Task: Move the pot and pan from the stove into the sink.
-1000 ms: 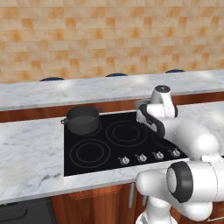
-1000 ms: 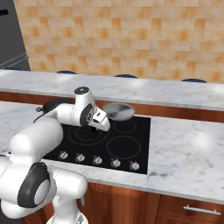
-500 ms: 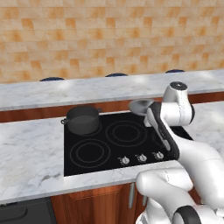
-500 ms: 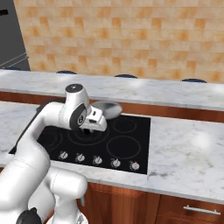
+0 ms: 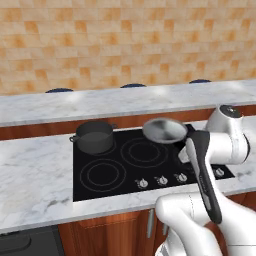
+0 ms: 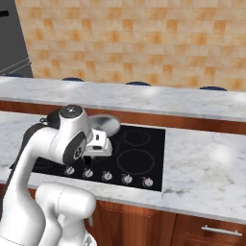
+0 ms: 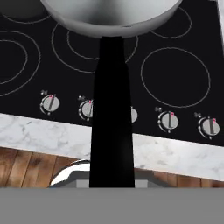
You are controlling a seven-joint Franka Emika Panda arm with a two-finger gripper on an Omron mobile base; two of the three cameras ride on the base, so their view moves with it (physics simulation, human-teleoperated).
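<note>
Lifting clear: your gripper [image 7: 111, 175] now holds the shallow silver pan [image 5: 164, 130] by its long black handle [image 7: 111, 122], risen above the black glass stove [image 5: 105, 172]; sink next.

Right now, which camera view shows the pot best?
The left base view: the pot stands whole on the stove's rear left burner, both loop handles visible. In the right base view the arm hides that spot. The hand view looks at the pan and knobs instead.

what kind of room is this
A kitchen, rendered rather than real. A black glass stove with ringed burners and front knobs is set into a marble counter. A dark pot stands on it, a tiled wall runs behind, and wooden cabinet fronts sit below.
</note>
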